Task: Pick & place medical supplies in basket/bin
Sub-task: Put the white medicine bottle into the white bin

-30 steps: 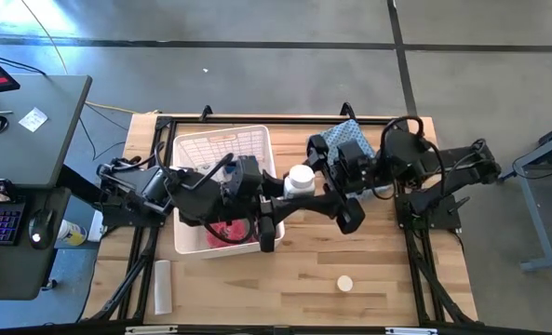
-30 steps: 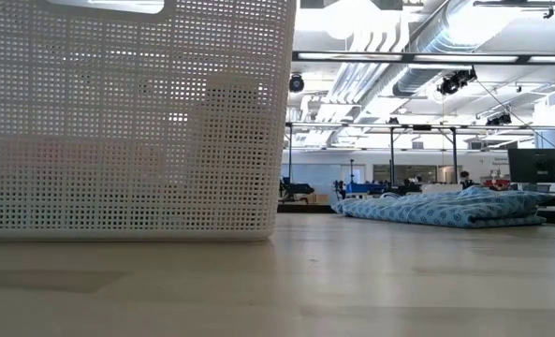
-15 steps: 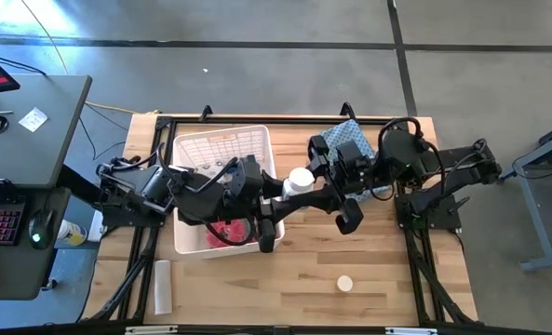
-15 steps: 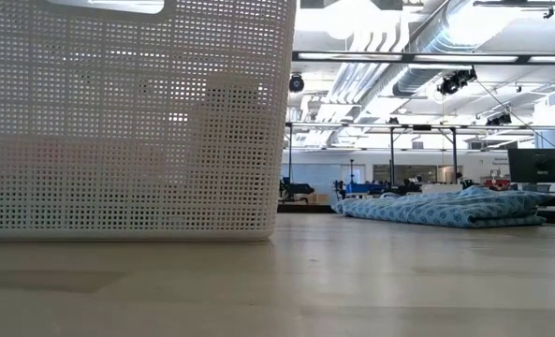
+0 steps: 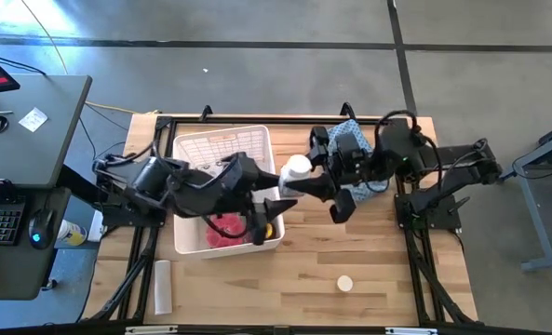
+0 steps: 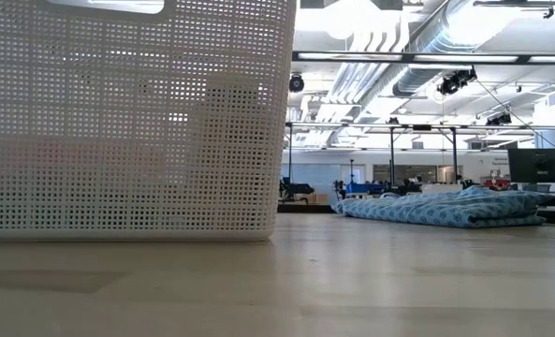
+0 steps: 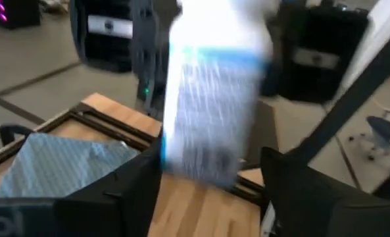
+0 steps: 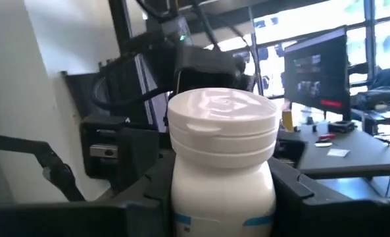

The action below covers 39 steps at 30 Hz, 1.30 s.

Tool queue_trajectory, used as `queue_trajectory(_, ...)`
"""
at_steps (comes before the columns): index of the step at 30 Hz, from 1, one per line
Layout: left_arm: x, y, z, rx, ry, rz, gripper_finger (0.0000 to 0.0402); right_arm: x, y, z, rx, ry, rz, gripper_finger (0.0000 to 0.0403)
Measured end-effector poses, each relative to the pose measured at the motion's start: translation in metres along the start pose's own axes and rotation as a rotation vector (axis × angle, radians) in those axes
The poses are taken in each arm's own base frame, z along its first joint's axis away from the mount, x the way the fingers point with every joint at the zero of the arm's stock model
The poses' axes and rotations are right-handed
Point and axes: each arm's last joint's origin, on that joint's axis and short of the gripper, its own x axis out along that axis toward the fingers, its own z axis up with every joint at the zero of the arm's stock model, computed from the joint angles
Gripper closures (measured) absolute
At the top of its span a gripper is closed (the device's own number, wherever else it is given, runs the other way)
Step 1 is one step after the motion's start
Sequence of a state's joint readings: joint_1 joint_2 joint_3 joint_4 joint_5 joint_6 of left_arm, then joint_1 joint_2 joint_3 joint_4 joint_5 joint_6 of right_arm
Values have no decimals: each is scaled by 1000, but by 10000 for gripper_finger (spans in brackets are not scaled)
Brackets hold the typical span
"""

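A white-capped jar [image 5: 296, 171] with a blue-banded label is held up in the air just right of the white lattice bin [image 5: 222, 149], with my right gripper [image 5: 305, 186] shut on it. In the right wrist view the jar [image 8: 222, 151] stands upright between the fingers. My left gripper [image 5: 277, 203] reaches across the bin's right rim and is open. In the left wrist view its fingers [image 7: 139, 191] stand on either side of the blurred jar [image 7: 211, 112]; whether they touch it I cannot tell. A red disc [image 5: 222, 226] lies in the bin. My right gripper pinches the jar's body below the cap [image 8: 181, 197] between its two fingers [image 8: 293, 194]. The fingers come nearly level from the table's right side. The jar stands upright, cap up, lifted well clear of the table.
A blue patterned cloth [image 5: 355, 140] lies at the far right, also seen as a cloth [image 6: 445, 208] in the low view. A small white disc [image 5: 345, 283] lies near the front edge and a white cylinder [image 5: 162, 287] at the front left. The bin's wall [image 6: 127, 122] fills the low view's left.
My left gripper has drawn back from the jar toward the table's left, over the bin's right rim, and its wrist has tipped. The jar stays up in my right gripper, which has edged slightly toward the back of the table.
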State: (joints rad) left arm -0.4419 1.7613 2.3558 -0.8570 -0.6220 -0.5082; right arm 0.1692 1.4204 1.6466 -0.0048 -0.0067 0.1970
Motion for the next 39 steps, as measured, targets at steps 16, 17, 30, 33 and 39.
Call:
queue_trajectory(16,-68,36,37,38,-69,30,64,-7,-14,-33,-82,352,-170,266)
queue_trajectory(17,-67,37,36,71,-59,25,67,-7,-14,-37,-82,382,-170,266)
queue_trajectory(30,-11,51,22,228,148,-34,70,-9,-13,-43,-67,462,-118,260)
queue_trajectory(33,-5,56,22,224,161,-27,43,-6,-14,-49,-66,490,-121,254)
queue_trajectory(39,12,59,18,223,184,-12,10,-2,-15,-53,-62,492,-112,265)
